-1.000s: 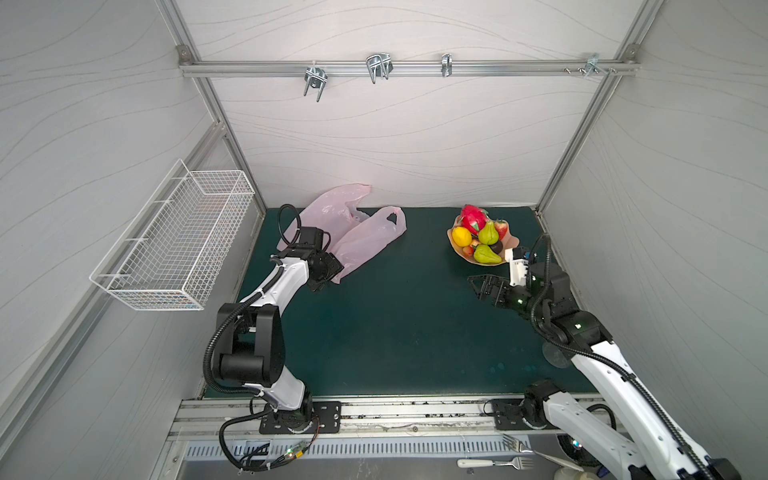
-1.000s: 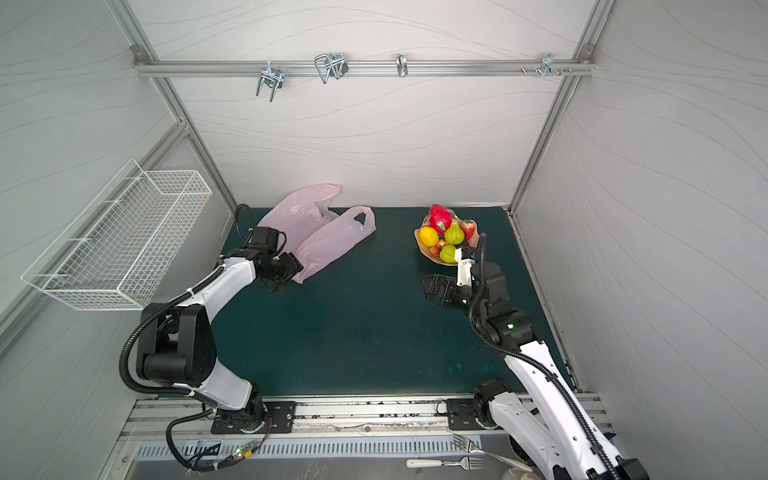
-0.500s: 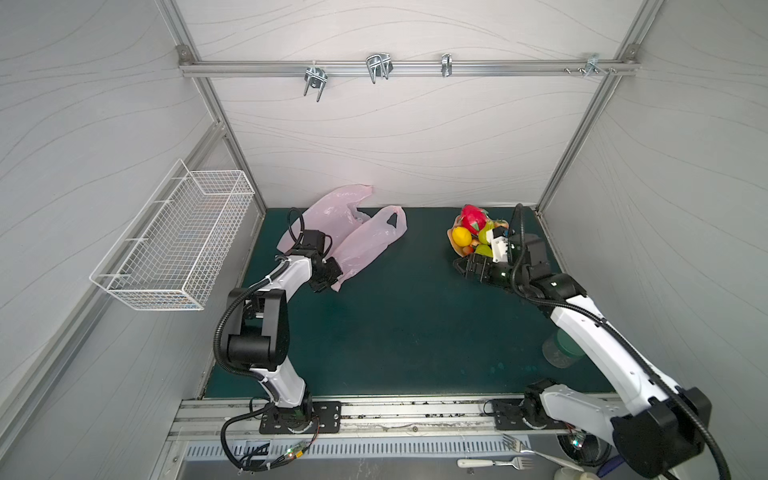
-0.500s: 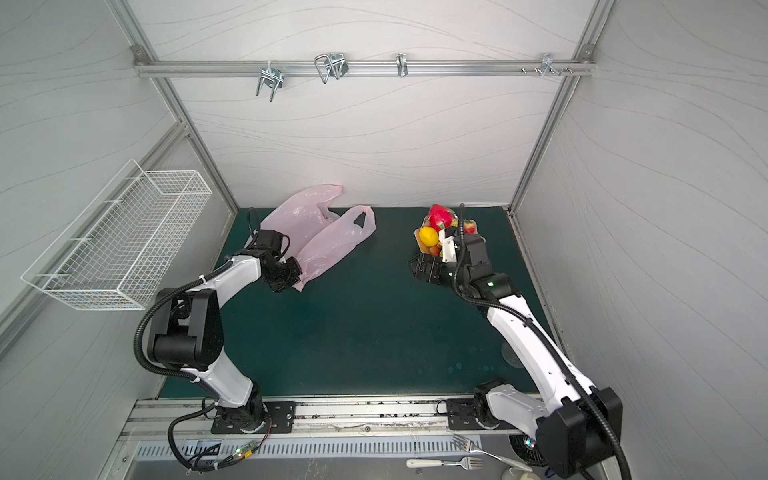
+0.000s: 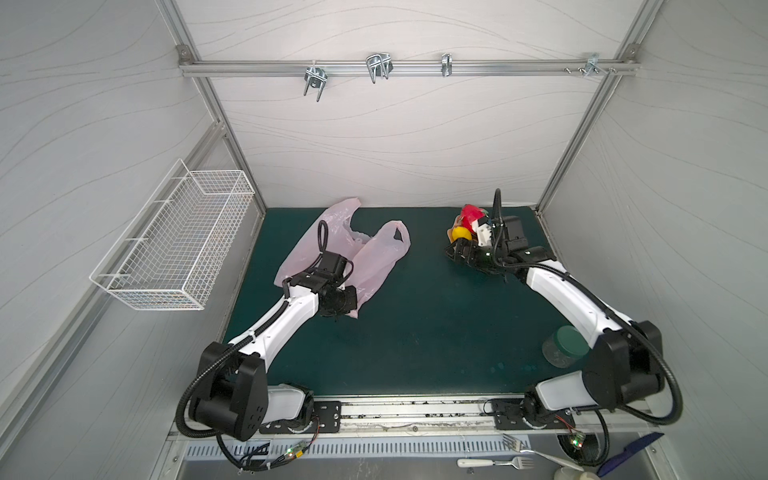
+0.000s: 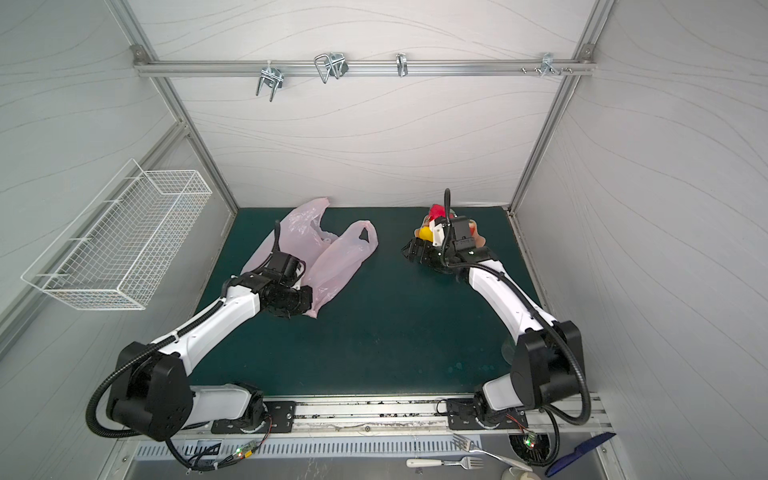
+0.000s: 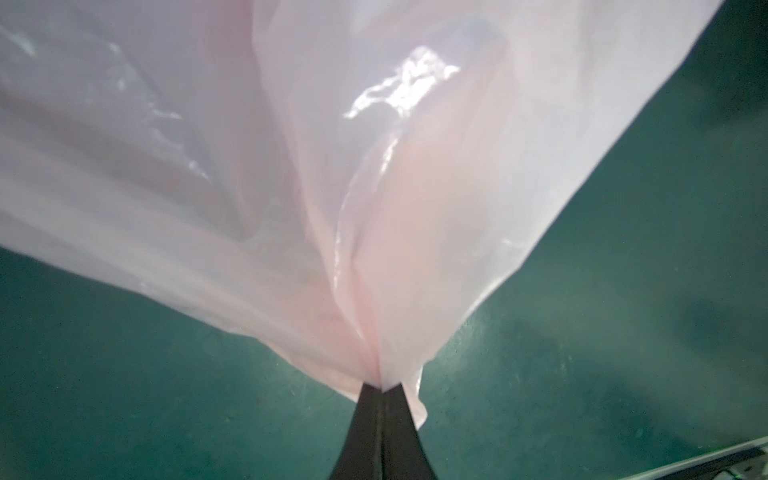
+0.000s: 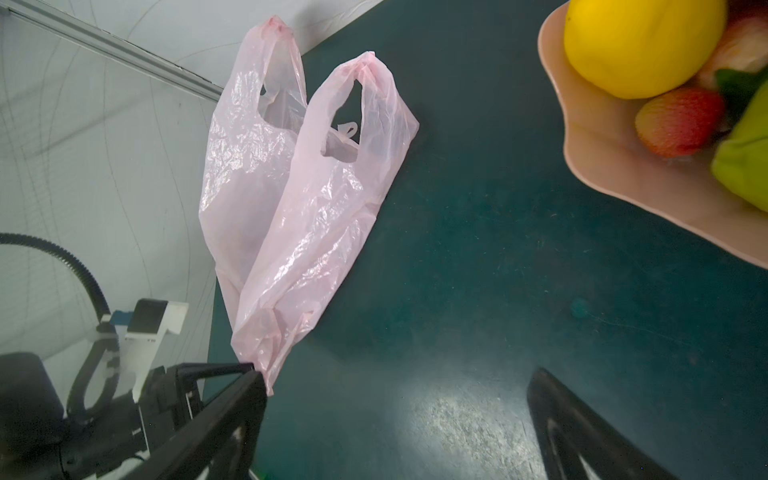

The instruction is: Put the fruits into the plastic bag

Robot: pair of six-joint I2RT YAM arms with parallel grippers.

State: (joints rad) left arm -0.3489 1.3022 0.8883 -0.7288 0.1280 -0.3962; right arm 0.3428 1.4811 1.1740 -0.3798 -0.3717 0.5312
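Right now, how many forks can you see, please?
2: a white-handled fork and an all-metal fork beside it, both on the front ledge at the right.

We see a thin translucent pale pink plastic bag (image 8: 299, 216), crinkled and glossy along its creases, on a dark green table mat (image 8: 478, 291) that looks matt and finely grained. The peach-coloured wavy-edged plate (image 8: 598, 153) has a smooth, soft sheen; its round yellow lemon (image 8: 640, 41) looks smooth, its red strawberry (image 8: 677, 120) dimpled and rough.

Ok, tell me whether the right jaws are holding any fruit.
No, the right jaws stand wide apart over bare green mat, and the lemon and strawberry lie on the plate.
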